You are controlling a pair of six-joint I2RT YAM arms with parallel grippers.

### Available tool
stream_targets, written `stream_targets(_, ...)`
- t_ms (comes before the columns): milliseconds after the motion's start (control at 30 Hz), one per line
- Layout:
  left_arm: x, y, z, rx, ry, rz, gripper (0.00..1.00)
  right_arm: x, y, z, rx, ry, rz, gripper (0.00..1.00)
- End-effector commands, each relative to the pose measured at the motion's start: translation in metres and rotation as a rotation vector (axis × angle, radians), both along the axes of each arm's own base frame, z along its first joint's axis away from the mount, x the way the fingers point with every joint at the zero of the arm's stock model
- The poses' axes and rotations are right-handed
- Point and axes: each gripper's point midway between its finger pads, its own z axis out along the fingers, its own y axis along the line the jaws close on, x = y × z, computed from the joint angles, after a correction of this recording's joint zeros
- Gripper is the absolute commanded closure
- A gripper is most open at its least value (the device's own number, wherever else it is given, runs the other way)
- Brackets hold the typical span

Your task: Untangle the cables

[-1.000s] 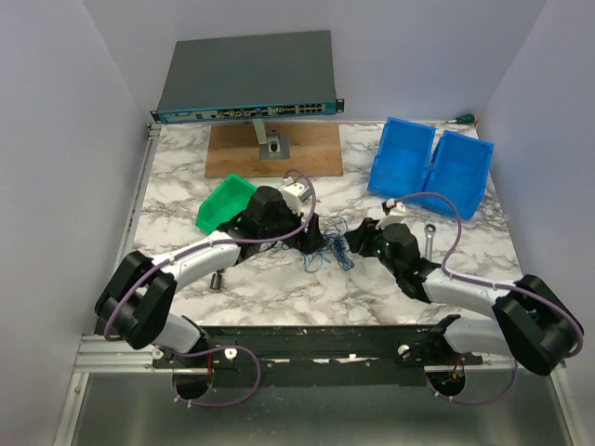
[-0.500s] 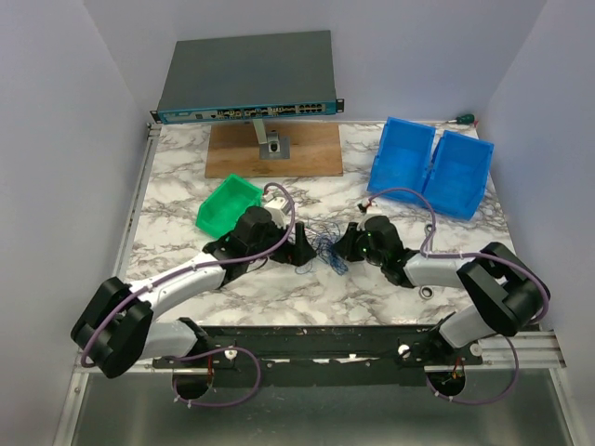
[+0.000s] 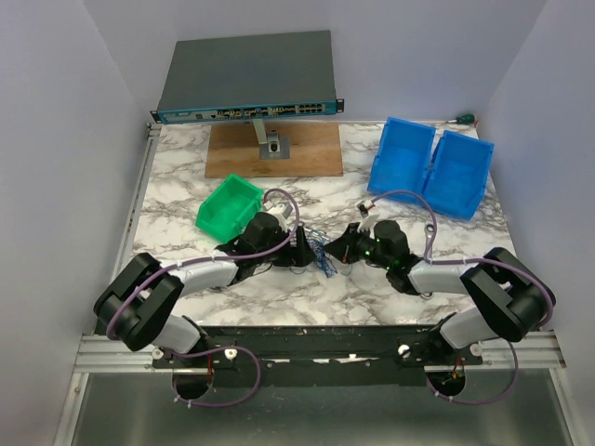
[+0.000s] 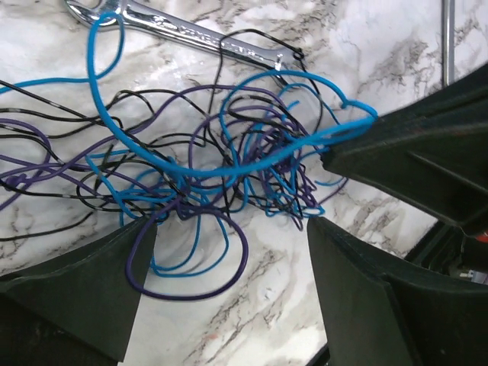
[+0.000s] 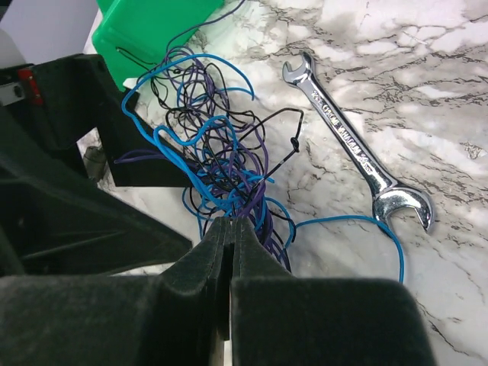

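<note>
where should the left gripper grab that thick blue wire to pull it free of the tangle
Probably grip the blue wire on its bare curve near the wrench, where it runs clear of the tangle. The right gripper is shut on the tangle, so bring the open left gripper down from above, jaws across the strand.

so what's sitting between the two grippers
The tangled bundle of thin blue, purple and black cables fills the gap between left gripper and right gripper, in the top view.
</note>
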Motion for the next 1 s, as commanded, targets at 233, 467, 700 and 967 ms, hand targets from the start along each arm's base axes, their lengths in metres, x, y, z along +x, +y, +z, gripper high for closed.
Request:
stream_targets(233, 0.050, -0.001, -0.009, 0.085, -0.072, 0.116, 0.52, 0.009, -0.004, -0.014, -0.060, 0.039, -0.046, 0.55)
stream_targets(467, 0.051, -0.006, -0.006, 0.087, -0.092, 0.075, 1.00, 0.020, -0.016, -0.036, -0.163, 0.094, -0.128, 0.44)
stream_targets(700, 0.044, 0.001, 0.002, 0.084, -0.114, 0.071, 1.00, 0.023, -0.013, -0.042, -0.171, 0.108, -0.123, 0.53)
stream_targets(967, 0.036, 0.022, 0.017, 0.131, -0.143, 0.103, 0.75, 0.025, -0.003, -0.045, -0.153, 0.129, -0.091, 0.96)
